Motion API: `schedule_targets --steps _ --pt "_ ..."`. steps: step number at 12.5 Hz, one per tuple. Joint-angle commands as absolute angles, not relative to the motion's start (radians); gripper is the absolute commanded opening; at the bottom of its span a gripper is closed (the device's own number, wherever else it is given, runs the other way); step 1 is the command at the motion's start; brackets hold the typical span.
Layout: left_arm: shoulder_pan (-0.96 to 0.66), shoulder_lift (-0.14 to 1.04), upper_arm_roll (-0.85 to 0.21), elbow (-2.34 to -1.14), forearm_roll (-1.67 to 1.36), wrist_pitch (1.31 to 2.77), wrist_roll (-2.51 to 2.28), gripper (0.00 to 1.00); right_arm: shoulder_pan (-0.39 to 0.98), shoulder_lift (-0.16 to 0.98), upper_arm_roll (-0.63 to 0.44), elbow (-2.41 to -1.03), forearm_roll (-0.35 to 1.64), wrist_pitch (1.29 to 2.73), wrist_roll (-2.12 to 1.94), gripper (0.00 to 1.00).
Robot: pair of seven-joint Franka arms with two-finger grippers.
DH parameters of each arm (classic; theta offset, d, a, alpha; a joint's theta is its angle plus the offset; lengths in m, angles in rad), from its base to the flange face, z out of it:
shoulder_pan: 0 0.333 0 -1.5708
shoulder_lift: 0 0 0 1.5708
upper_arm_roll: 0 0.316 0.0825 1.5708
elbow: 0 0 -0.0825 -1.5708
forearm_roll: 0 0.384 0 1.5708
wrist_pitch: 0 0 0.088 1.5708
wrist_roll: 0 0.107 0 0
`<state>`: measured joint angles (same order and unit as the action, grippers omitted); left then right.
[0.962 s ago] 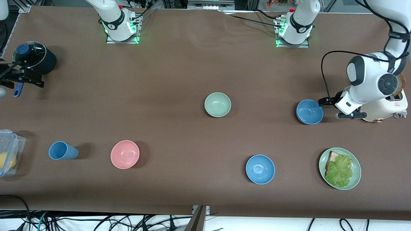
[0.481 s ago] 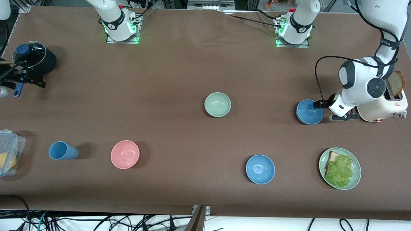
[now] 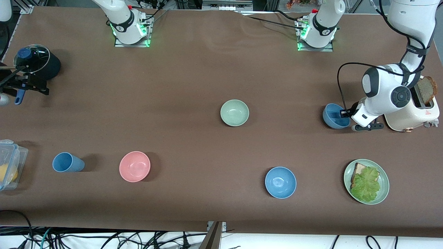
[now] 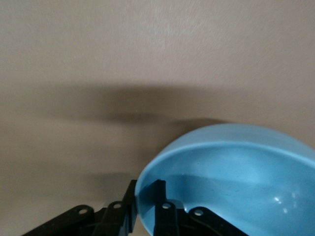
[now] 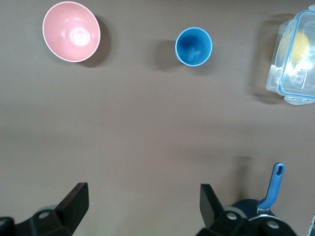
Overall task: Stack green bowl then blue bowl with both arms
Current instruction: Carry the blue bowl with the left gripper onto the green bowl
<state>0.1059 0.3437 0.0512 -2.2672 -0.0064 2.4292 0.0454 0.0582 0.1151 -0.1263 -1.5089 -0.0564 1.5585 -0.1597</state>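
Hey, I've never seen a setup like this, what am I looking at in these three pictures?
Two white robot arms are bolted to a brown table. One picture looks down from across the table; the other two come from cameras on each arm's wrist. The left tool has pinched the rim of the blue bowl, tipping it, beside a toaster. The right tool hangs open near a black pot, waiting. Also on the table: the green bowl, a pink bowl, a brighter blue bowl, a blue cup and a plate of bread and lettuce.
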Motion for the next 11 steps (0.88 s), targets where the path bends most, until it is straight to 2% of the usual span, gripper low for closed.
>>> schedule_targets --steps 1,11 --pt "0.095 0.322 0.055 -2.263 -0.017 2.412 0.005 0.0 0.054 0.121 -0.124 -1.493 -0.066 1.555 -0.167 1.0" --pt "0.081 0.19 0.041 -2.247 -0.044 2.292 0.001 0.0 0.054 0.121 -0.124 -1.493 -0.066 1.555 -0.167 1.0"
